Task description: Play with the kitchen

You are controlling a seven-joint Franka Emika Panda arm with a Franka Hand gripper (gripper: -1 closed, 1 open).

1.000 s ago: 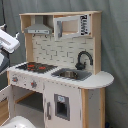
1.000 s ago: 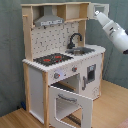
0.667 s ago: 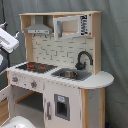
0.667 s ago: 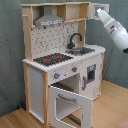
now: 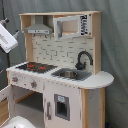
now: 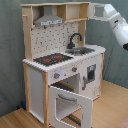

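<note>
The kitchen (image 5: 60, 75) is a tall white and light-wood toy with a black-red hob (image 5: 34, 66), a steel sink (image 5: 71, 74) and a black faucet (image 5: 83, 58). A grey hood (image 6: 50, 21) hangs above the pegboard back (image 6: 52, 40). Its oven door (image 6: 70, 102) hangs open in the second exterior view. The white arm (image 6: 119, 25) reaches in from the second exterior view's right. My gripper (image 6: 100, 11) sits at the upper shelf's outer side. In the first exterior view, the open white gripper shows at the left edge.
A grey curtain (image 5: 115, 45) hangs behind the kitchen. The floor (image 6: 112, 107) is light wood. A rounded white counter end (image 5: 100, 79) juts out beside the sink. A white shape (image 5: 17, 122) lies low in the first exterior view's left corner.
The arm has edged slightly away from the kitchen's top shelf. Nothing on the kitchen has moved.
</note>
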